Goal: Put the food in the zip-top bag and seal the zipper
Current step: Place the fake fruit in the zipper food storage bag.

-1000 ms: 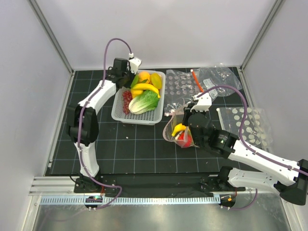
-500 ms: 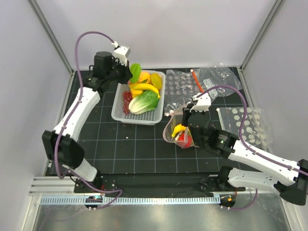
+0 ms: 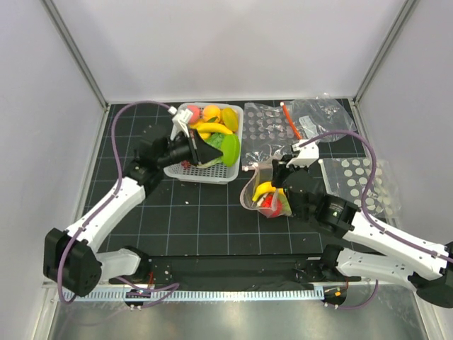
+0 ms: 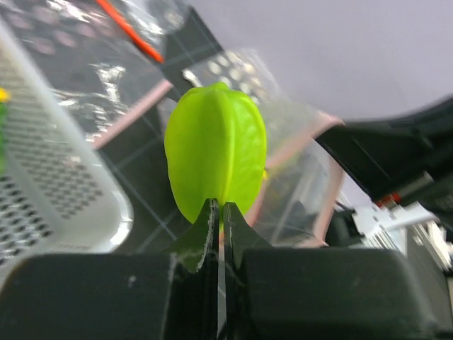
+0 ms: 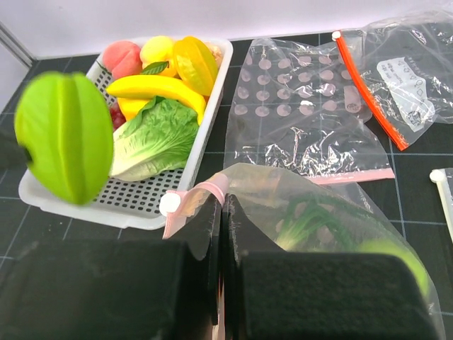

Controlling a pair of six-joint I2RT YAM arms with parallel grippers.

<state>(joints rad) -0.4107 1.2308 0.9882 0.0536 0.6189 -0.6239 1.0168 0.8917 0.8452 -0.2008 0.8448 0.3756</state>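
Note:
My left gripper (image 3: 207, 151) (image 4: 219, 212) is shut on a green ribbed toy fruit (image 4: 216, 145) and holds it over the near right part of the white mesh basket (image 3: 175, 170), facing the bag. The fruit also shows in the right wrist view (image 5: 64, 138). My right gripper (image 3: 277, 176) (image 5: 221, 205) is shut on the pale pink zipper (image 5: 207, 193) of the transparent zip-top bag (image 3: 256, 202) (image 5: 325, 205) and holds its mouth up. A yellow banana (image 3: 263, 188) and a red piece (image 3: 270, 206) lie inside. The basket holds bananas (image 5: 156, 86), lettuce (image 5: 159, 138), a peach (image 5: 122, 57) and more.
A clear bag with an orange-red strip (image 3: 311, 113) (image 5: 368, 78) lies at the back right. A dotted clear bag (image 3: 265, 127) (image 5: 297, 106) lies behind the held bag. Another dotted bag (image 3: 361, 180) lies at the right. Grey walls enclose the mat.
My left arm has risen and swung from the basket's far left corner to over its near right part, carrying the green fruit rightward toward the bag. The right arm has barely moved.

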